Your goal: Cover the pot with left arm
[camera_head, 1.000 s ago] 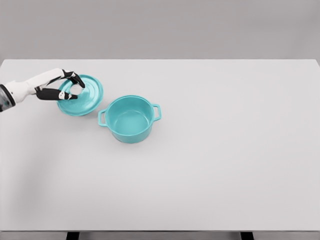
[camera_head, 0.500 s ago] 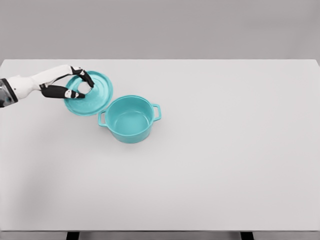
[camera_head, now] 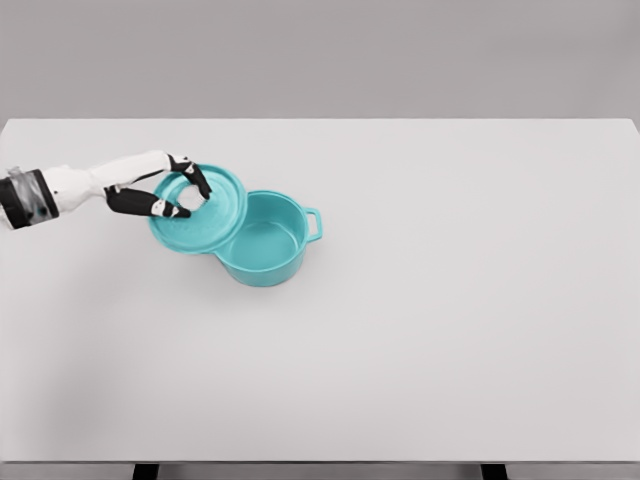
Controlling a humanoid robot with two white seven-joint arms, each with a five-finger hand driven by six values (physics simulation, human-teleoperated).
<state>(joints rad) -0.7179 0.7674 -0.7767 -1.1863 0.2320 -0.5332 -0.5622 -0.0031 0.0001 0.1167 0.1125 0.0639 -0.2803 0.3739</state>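
a white table [camera_head: 450, 330] fills most of the head view, with a grey wall behind it. the left arm comes in from the left edge, white with a dark banded cuff near the wrist, and reaches rightward over the table. the left hand [camera_head: 165, 190] is closed on the lid [camera_head: 205, 215], its black fingers [camera_head: 195, 175] curled around the middle of the lid, where the knob seems to be, though the fingers hide it too well to be sure. the lid is teal, round and tilted, its upper face turned toward the camera and its far edge higher than its near edge. it hangs clear of the table and overlaps the left part of the pot [camera_head: 268, 245], hiding the pot's left rim and whatever handle is on that side. the pot is teal too, upright and open, standing on the table left of the middle; its inside and right rim are in plain sight, and one small loop handle [camera_head: 314, 223] sticks out on its right. the lid does not sit on the rim: it lies off to the left, so most of the pot's mouth is uncovered. a soft shadow lies under the pot.
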